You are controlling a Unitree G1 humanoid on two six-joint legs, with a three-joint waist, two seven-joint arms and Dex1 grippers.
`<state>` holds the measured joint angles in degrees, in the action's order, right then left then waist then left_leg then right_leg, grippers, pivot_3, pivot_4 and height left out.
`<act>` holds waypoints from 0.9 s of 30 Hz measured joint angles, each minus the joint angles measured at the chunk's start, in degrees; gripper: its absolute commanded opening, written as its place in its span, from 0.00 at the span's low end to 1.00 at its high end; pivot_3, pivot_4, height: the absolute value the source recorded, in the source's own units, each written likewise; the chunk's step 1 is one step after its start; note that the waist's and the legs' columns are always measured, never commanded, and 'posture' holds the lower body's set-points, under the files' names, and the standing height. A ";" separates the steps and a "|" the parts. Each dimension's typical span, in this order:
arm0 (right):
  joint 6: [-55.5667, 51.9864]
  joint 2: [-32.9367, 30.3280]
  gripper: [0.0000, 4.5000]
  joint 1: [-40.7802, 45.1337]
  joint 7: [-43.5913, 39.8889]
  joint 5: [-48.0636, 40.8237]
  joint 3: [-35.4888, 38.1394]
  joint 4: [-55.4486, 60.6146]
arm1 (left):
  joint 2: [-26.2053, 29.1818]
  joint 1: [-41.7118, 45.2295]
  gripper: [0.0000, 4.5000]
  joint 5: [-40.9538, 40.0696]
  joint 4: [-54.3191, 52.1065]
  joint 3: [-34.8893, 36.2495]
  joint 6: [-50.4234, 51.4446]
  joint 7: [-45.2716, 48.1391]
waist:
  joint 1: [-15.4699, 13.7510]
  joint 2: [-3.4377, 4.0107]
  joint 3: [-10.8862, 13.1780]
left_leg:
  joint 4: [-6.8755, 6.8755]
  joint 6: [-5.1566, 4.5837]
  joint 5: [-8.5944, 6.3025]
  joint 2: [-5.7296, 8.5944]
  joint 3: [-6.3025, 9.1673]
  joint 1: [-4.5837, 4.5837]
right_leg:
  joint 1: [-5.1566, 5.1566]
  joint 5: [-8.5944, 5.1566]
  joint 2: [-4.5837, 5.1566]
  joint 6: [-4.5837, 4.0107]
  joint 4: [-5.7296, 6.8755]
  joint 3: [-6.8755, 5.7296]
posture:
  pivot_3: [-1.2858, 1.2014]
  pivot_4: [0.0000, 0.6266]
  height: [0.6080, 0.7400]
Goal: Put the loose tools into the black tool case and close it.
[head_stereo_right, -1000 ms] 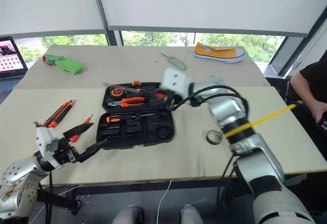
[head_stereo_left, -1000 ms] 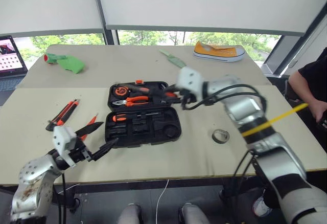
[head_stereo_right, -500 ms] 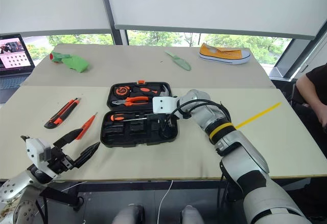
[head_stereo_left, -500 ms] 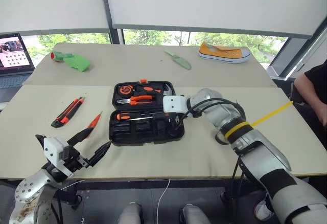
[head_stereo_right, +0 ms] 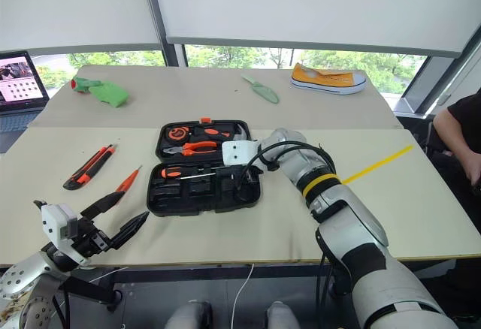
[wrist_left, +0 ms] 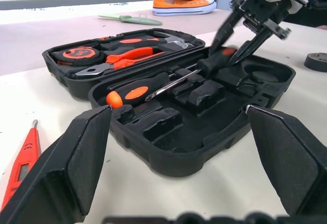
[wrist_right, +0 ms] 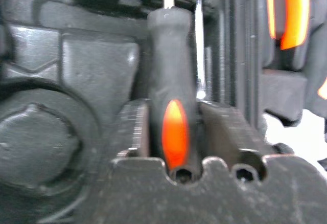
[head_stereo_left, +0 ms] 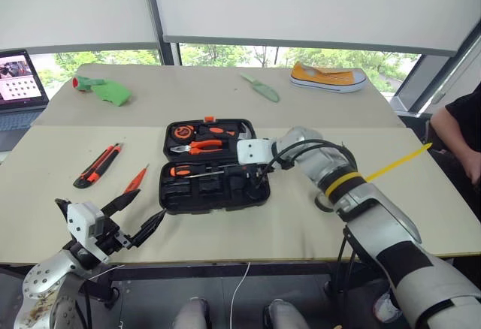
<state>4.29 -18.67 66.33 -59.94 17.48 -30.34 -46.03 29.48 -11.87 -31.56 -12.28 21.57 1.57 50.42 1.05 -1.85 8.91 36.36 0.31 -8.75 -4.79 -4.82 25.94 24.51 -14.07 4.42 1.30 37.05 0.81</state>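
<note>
The black tool case (head_stereo_left: 174, 197) lies open at the table's middle. One orange-and-black screwdriver (head_stereo_left: 197, 170) rests in its near half. My right gripper (head_stereo_left: 258, 182) reaches down into that half, open. Its fingers (wrist_right: 135, 132) straddle the black handle of a second screwdriver (wrist_right: 173, 127), which lies in a slot. The utility knife (head_stereo_left: 98, 165) and the orange tester screwdriver (head_stereo_left: 134, 181) lie on the table left of the case. The grey tape roll (wrist_left: 317, 61) sits right of the case. My left gripper (head_stereo_left: 139, 215) hovers open at the front left edge, holding nothing.
Orange-handled pliers (head_stereo_left: 197, 147), a tape measure and a hammer sit in the case's far half. On the far table are a green trowel (head_stereo_left: 261, 89), a yellow shoe (head_stereo_left: 328, 77) and a green cloth (head_stereo_left: 105, 91); a laptop (head_stereo_left: 19, 89) is off its left edge. A person (head_stereo_left: 458, 134) stands at the right.
My right gripper came down from over the case's far half into the near half with the screwdriver, and its fingers have parted around the handle. The left gripper stayed open at the front edge.
</note>
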 measured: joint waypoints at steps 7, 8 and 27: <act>-2.63 -2.96 0.79 2.12 -9.33 -12.71 11.89 4.43 | 1.59 -0.13 1.00 0.26 0.74 0.24 -0.10 -0.04 | -0.07 0.01 0.02 | -0.15 0.00 0.00 -0.01 -0.02 0.00 | 0.07 0.00 -0.02 -0.01 -0.02 0.00 | 0.52 0.24 1.00; -3.34 -3.30 0.74 2.56 -9.80 -13.81 13.19 4.83 | 1.73 -0.13 1.00 0.41 0.97 0.43 -0.13 -0.02 | -0.06 0.01 0.02 | -0.16 0.00 0.00 -0.01 -0.02 -0.02 | 0.06 -0.01 -0.02 -0.02 -0.02 0.00 | 0.52 0.24 1.00; -0.82 9.03 0.01 -3.12 3.58 -10.84 13.81 -11.65 | 2.29 -1.26 1.00 0.76 -0.15 0.55 0.57 -0.95 | 0.84 -0.02 -0.01 | -0.44 0.07 0.02 -0.03 -0.10 -0.47 | -0.17 -0.14 -0.01 -0.23 0.04 0.01 | 0.52 0.24 1.00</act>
<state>3.46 -9.64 63.21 -56.36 6.64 -16.53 -57.68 31.78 -13.13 -30.80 -12.43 22.11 2.14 49.47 1.89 -1.87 8.90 35.92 0.39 -8.72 -4.82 -4.92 25.47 24.34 -14.20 4.41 1.08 37.09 0.83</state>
